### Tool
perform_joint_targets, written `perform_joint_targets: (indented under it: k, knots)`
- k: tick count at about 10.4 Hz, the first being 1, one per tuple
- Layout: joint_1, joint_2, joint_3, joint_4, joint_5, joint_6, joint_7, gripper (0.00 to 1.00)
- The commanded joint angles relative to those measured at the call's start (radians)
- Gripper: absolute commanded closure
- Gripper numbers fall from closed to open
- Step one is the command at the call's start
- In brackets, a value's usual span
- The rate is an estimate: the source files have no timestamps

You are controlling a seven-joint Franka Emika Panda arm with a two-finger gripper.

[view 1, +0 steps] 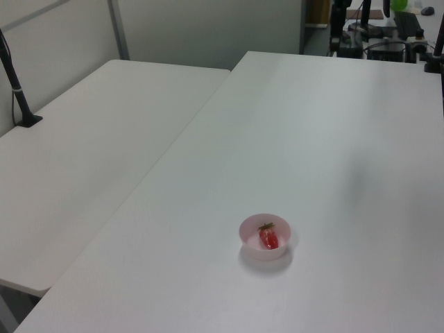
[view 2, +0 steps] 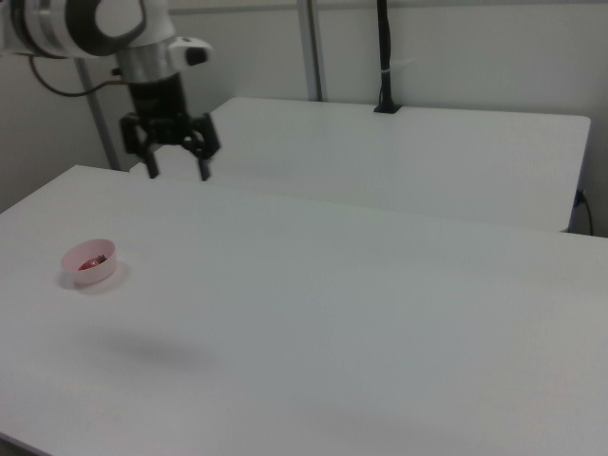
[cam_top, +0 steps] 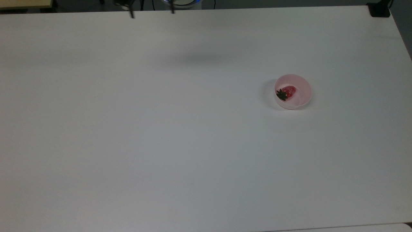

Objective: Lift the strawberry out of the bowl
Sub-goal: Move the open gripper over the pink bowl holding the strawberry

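Observation:
A small pale pink bowl (cam_top: pixel 297 98) (view 1: pixel 250 243) (view 2: pixel 99 268) stands on the white table, toward the top view's right. A red strawberry (cam_top: pixel 288 91) (view 1: pixel 268 239) (view 2: pixel 91 263) with a dark green cap lies inside it. My gripper (view 2: pixel 177 173) hangs high above the table in the right view, its two dark fingers spread apart and open, with nothing between them. In the top view the gripper's (cam_top: pixel 151 12) fingertips (cam_top: pixel 131 14) poke in at the top edge, far to the left of the bowl.
The white table (cam_top: pixel 161 129) is bare apart from the bowl. A second white table (view 1: pixel 90 159) adjoins it, with a black clamp post (view 1: pixel 17 90) (view 2: pixel 384 57) at its edge. A dark clamp (cam_top: pixel 379 10) sits at the top view's upper right corner.

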Motion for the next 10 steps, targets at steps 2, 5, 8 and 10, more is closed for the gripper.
perform_joint_targets:
  k: [2, 5, 8, 10]
  knots:
    - [0.284, 0.091, -0.004, -0.027, -0.003, 0.096, 0.39, 0.0]
    - [0.398, 0.229, -0.002, -0.032, 0.02, 0.236, 0.541, 0.0]
    - [0.48, 0.331, -0.002, -0.032, 0.022, 0.391, 0.662, 0.03]
    - [0.527, 0.38, -0.002, -0.034, 0.008, 0.49, 0.839, 0.01]
